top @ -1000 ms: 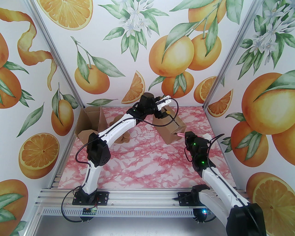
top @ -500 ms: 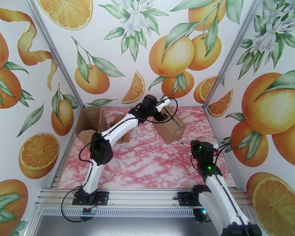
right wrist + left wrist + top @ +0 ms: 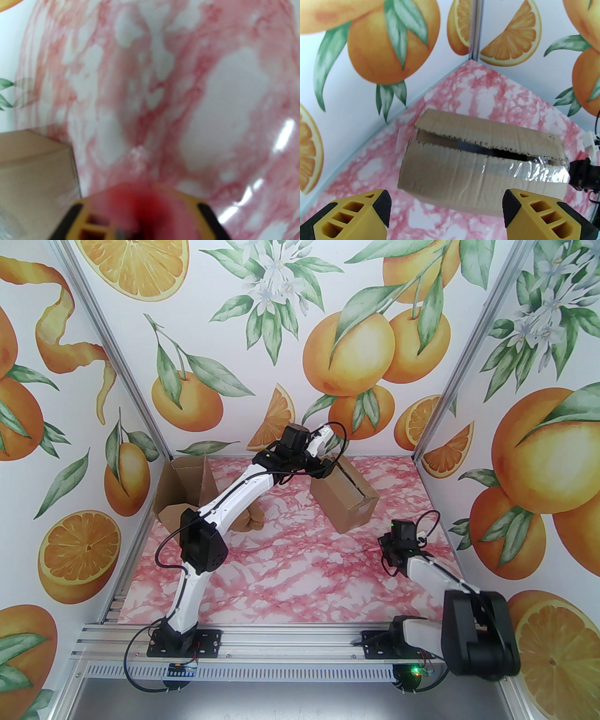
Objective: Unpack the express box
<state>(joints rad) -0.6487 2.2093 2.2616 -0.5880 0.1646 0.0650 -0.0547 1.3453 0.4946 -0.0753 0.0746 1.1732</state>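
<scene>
Poised wide-jawed at slit, taped express box (image 3: 464,168): left gripper (image 3: 445,206).
Low over marble table (image 3: 300,577), right gripper (image 3: 143,201) blurred; grip impossible to tell.

a: how's the light?
b: bright, even, from overhead. only a soft shadow under the cardboard box (image 3: 347,507) on the table (image 3: 304,577).
a: sharp?
b: overhead and left wrist views, yes; the tape (image 3: 534,173) glints. the right wrist view is blurred all over, with white glare streaks on the table at its right.
</scene>
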